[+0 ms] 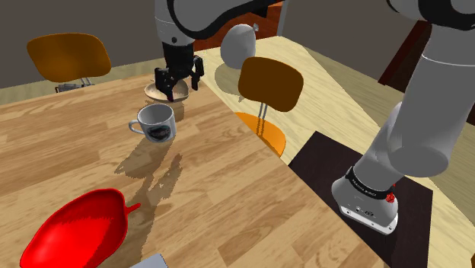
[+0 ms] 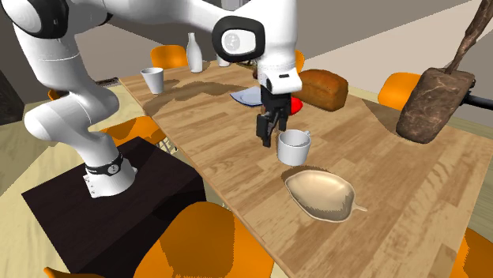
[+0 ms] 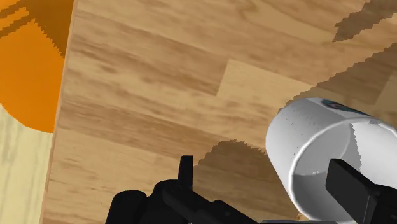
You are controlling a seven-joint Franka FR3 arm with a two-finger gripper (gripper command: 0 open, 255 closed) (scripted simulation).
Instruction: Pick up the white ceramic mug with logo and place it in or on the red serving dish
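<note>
Gripper (image 1: 181,82) hung spread and empty above table (image 1: 228,183) | mug (image 1: 154,122) stood upright just near-left of it in shoulder view, not between fingers (image 3: 347,181) | red dish (image 1: 76,228) lay farther near-left.

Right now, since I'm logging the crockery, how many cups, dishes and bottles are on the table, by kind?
Cups: 2, the logo mug and a plain white cup.
Leaf-shaped dishes: 2, the red dish and a tan dish.
Bottles: 1, a white bottle.
Total: at least 6, with a white vessel partly hidden behind the arm, kind unclear.
Uncounted: a grey flat piece by the red dish, kind unclear.
</note>
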